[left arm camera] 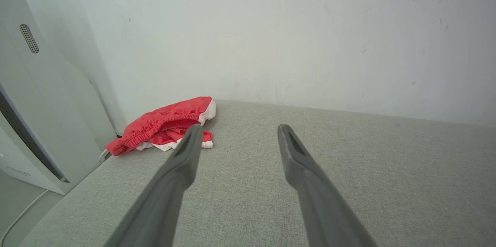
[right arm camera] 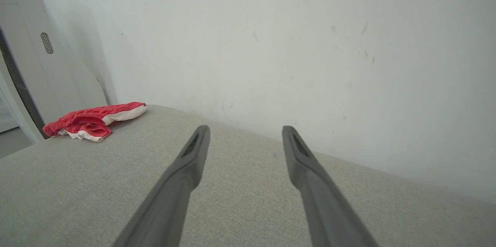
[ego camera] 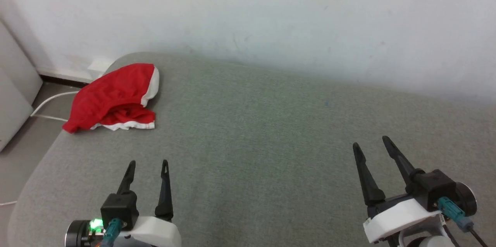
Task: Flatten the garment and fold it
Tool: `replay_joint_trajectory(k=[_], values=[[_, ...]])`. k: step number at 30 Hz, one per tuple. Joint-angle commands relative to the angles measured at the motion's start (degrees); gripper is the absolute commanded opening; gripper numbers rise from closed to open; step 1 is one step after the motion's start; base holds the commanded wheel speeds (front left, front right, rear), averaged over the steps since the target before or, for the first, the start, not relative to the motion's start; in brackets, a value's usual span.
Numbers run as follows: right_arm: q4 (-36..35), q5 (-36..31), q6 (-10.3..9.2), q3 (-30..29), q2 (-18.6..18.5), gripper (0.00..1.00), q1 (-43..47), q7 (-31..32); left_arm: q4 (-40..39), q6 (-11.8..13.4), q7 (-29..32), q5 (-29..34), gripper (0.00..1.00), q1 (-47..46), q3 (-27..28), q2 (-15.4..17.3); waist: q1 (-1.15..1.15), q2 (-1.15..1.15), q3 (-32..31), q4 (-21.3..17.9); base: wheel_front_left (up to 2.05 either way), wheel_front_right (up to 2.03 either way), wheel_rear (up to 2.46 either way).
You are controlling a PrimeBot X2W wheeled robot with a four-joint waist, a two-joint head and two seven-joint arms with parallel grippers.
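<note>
Left gripper [ego camera: 149, 161] spread | right gripper [ego camera: 369, 140] spread | garment [ego camera: 112, 97] crumpled on grey cushion [ego camera: 271, 142], far-left corner, apart from both

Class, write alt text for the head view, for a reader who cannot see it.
A crumpled red garment with white trim lies at the far left corner of a grey surface. The left gripper and right gripper are open and empty.
</note>
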Motion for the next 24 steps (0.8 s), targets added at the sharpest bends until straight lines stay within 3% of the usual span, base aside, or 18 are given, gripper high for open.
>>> replay_joint_trajectory(k=[1,24], values=[[0.3,0.6,-0.07,0.4,0.1,1.0,0.7,-0.6,0.1,0.4,-0.7,-0.4,1.0,0.9,-0.1,0.1,0.0,0.0,-0.2,1.2,0.0,0.0,0.0],[2.1,2.4,-0.09,2.1,0.2,1.0,1.3,-3.2,0.5,1.0,-3.3,-0.4,1.0,2.2,-0.7,0.3,0.0,0.0,-1.1,7.9,0.0,0.0,0.0]])
